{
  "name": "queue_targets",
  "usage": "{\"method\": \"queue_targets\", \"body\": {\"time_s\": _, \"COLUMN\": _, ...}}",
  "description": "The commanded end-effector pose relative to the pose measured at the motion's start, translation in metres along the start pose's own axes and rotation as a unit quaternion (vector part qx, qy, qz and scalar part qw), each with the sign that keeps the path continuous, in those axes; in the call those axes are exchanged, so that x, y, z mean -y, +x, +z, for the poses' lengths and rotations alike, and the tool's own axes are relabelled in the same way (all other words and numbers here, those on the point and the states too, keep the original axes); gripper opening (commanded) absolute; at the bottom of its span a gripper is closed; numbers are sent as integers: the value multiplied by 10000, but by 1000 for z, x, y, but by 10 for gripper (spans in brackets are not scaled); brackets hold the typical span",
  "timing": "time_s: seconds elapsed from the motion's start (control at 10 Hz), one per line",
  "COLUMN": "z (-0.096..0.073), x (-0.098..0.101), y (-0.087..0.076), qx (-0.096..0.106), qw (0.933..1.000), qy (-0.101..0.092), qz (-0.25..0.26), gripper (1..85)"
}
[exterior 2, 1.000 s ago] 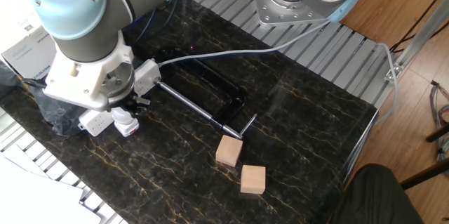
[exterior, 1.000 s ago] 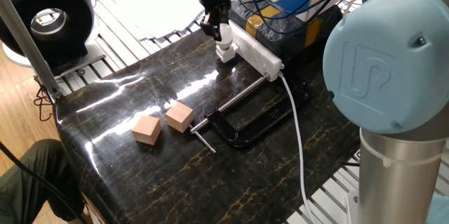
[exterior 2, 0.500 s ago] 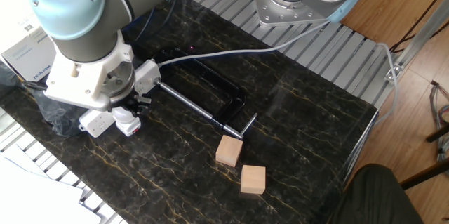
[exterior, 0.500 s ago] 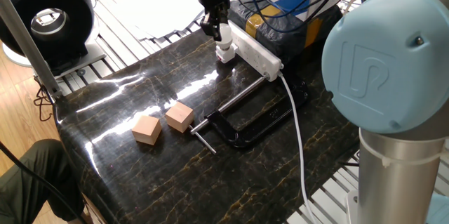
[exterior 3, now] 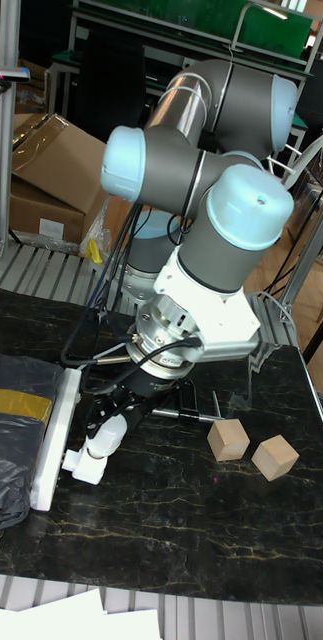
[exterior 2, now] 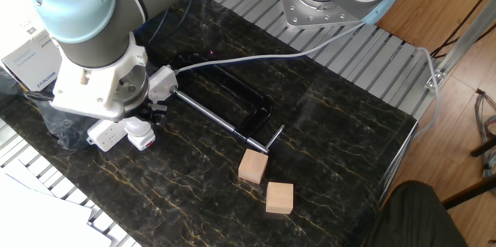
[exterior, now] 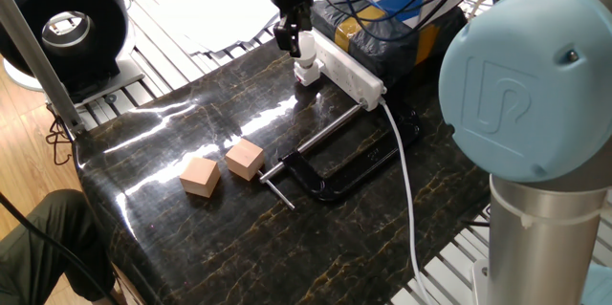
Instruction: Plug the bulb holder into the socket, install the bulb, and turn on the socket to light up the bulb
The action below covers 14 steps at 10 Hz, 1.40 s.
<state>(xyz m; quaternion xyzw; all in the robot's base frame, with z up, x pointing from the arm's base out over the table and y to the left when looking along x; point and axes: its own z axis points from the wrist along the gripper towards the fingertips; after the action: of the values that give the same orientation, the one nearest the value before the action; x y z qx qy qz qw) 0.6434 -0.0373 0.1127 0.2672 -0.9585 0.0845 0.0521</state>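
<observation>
We see a glossy dark marble-look worktop (exterior: 191,123) throwing bright glare, two matt tan wooden cubes (exterior: 222,168), a black metal clamp (exterior: 330,166) with a shiny steel rod, and the socket (exterior: 349,69) in smooth white plastic.

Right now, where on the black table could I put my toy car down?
Bare room lies on the table in front of the two wooden cubes. It is crowded where the gripper, socket and black clamp sit.
</observation>
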Motion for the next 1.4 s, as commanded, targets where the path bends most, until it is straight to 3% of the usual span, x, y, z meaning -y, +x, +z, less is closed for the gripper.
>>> {"method": "queue_targets", "body": {"time_s": 0.0, "z": -11, "x": 2, "y": -5, "qx": -14, "qw": 9993, "qy": 208, "qz": -295, "gripper": 680}}
{"method": "queue_targets", "body": {"time_s": 0.1, "z": -16, "x": 5, "y": -12, "qx": 3, "qw": 9982, "qy": 336, "qz": -501, "gripper": 680}}
{"method": "queue_targets", "body": {"time_s": 0.2, "z": -18, "x": -5, "y": -20, "qx": 40, "qw": 9979, "qy": 224, "qz": -604, "gripper": 683}}
{"method": "queue_targets", "body": {"time_s": 0.4, "z": -28, "x": -13, "y": -35, "qx": 37, "qw": 9953, "qy": 280, "qz": -932, "gripper": 693}}
{"method": "queue_targets", "body": {"time_s": 0.5, "z": -24, "x": -24, "y": -43, "qx": 123, "qw": 9959, "qy": 179, "qz": -883, "gripper": 600}}
{"method": "queue_targets", "body": {"time_s": 0.8, "z": 3, "x": -45, "y": -62, "qx": 239, "qw": 9967, "qy": 126, "qz": -765, "gripper": 13}}
{"method": "queue_targets", "body": {"time_s": 1.0, "z": 19, "x": -53, "y": -66, "qx": 212, "qw": 9901, "qy": 12, "qz": -1385, "gripper": 10}}
{"method": "queue_targets", "body": {"time_s": 1.2, "z": 43, "x": -47, "y": -57, "qx": -74, "qw": 9840, "qy": 293, "qz": -1755, "gripper": 10}}
{"method": "queue_targets", "body": {"time_s": 1.3, "z": 52, "x": -52, "y": -57, "qx": -114, "qw": 9811, "qy": 261, "qz": -1912, "gripper": 10}}
